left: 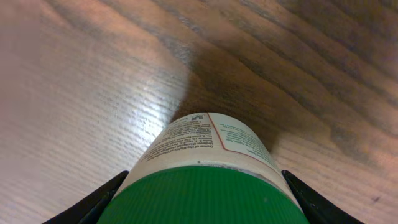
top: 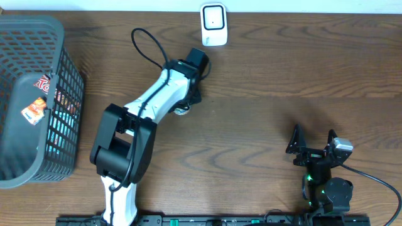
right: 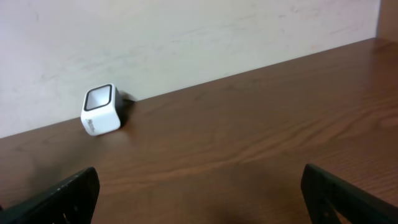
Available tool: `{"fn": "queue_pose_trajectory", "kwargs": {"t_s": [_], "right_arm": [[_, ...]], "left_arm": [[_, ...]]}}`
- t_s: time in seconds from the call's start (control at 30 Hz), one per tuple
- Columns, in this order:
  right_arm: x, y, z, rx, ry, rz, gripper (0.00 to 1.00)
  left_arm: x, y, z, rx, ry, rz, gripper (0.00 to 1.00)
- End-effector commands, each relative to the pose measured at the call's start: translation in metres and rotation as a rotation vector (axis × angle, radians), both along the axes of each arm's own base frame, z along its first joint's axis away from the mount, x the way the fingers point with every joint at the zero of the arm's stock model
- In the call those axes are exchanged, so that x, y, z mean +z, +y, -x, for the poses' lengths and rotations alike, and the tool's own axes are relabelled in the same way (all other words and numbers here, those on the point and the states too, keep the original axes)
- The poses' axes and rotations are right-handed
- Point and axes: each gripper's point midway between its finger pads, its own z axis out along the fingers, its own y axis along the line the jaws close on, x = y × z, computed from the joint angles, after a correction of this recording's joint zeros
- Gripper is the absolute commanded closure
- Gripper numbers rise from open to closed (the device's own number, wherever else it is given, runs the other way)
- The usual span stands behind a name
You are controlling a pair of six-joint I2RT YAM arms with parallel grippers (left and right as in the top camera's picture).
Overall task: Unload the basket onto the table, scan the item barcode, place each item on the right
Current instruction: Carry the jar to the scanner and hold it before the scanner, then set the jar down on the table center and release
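Overhead: a white scanner (top: 213,25) stands at the tabletop's far edge, and a basket (top: 63,37) at the left edge holds a packet (top: 38,103) with partly hidden red lettering. The left gripper (top: 187,100) is toward the tabletop's middle.

Left wrist: its fingers (left: 93,205) clamp a green-lidded jar (left: 205,146). The label print is too small to read.

Right wrist: the right gripper (right: 202,190) is spread wide and empty.

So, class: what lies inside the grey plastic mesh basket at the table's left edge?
Inside the grey plastic mesh basket, an orange-and-white packet and red lettering on another pack show. The lattice wall covers whatever lies deeper.
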Motion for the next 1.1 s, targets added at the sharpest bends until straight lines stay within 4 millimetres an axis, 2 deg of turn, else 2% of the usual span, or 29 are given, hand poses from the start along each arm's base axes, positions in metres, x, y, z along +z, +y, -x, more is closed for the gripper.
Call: {"fn": "queue_pose_trajectory", "kwargs": {"t_s": [0.0, 0.1, 0.13, 0.2, 0.23, 0.33, 0.37, 0.43, 0.57, 0.6, 0.63, 0.7, 0.73, 0.83, 0.93, 1.0, 1.07], "right_arm": [[0.000, 0.002, 0.000, 0.011, 0.000, 0.008, 0.01], [0.000, 0.002, 0.000, 0.011, 0.000, 0.008, 0.01], [0.000, 0.002, 0.000, 0.011, 0.000, 0.007, 0.01], [0.000, 0.002, 0.000, 0.011, 0.000, 0.008, 0.01], [0.000, 0.002, 0.000, 0.011, 0.000, 0.008, 0.01], [0.000, 0.002, 0.000, 0.011, 0.000, 0.007, 0.01], [0.000, 0.002, 0.000, 0.011, 0.000, 0.008, 0.01], [0.000, 0.002, 0.000, 0.011, 0.000, 0.008, 0.01], [0.000, 0.002, 0.000, 0.011, 0.000, 0.008, 0.01], [0.000, 0.002, 0.000, 0.011, 0.000, 0.008, 0.01], [0.000, 0.002, 0.000, 0.011, 0.000, 0.008, 0.01], [0.000, 0.002, 0.000, 0.011, 0.000, 0.008, 0.01], [0.000, 0.002, 0.000, 0.011, 0.000, 0.008, 0.01], [0.000, 0.002, 0.000, 0.011, 0.000, 0.008, 0.01], [0.000, 0.002, 0.000, 0.011, 0.000, 0.008, 0.01], [0.000, 0.002, 0.000, 0.011, 0.000, 0.008, 0.01], [0.000, 0.002, 0.000, 0.011, 0.000, 0.008, 0.01]], "left_arm": [[0.002, 0.007, 0.003, 0.270, -0.063, -0.023, 0.40], [0.001, 0.001, 0.007, 0.397, -0.066, 0.023, 0.40], [0.002, -0.001, 0.008, 0.410, -0.062, 0.036, 0.36], [0.005, -0.004, 0.008, 0.410, -0.056, 0.054, 0.11], [0.010, -0.003, 0.010, 0.410, -0.053, 0.050, 0.05], [0.031, -0.001, 0.013, 0.410, -0.062, 0.053, 0.00], [0.041, 0.000, 0.014, 0.403, -0.075, 0.062, 0.02], [0.066, 0.002, 0.016, 0.382, -0.111, 0.086, 0.02], [0.142, 0.003, 0.018, 0.237, -0.259, 0.171, 0.02], [0.190, 0.006, 0.019, 0.130, -0.370, 0.209, 0.02], [0.211, 0.010, 0.020, 0.083, -0.420, 0.214, 0.02], [0.256, 0.029, 0.023, 0.031, -0.536, 0.205, 0.02], [0.278, 0.046, 0.025, 0.020, -0.597, 0.181, 0.02], [0.327, 0.113, 0.036, 0.112, -0.732, 0.103, 0.02], [0.350, 0.195, 0.055, 0.330, -0.799, 0.032, 0.02], [0.353, 0.242, 0.070, 0.467, -0.812, 0.012, 0.02], [0.350, 0.278, 0.082, 0.564, -0.806, 0.005, 0.02]]}}
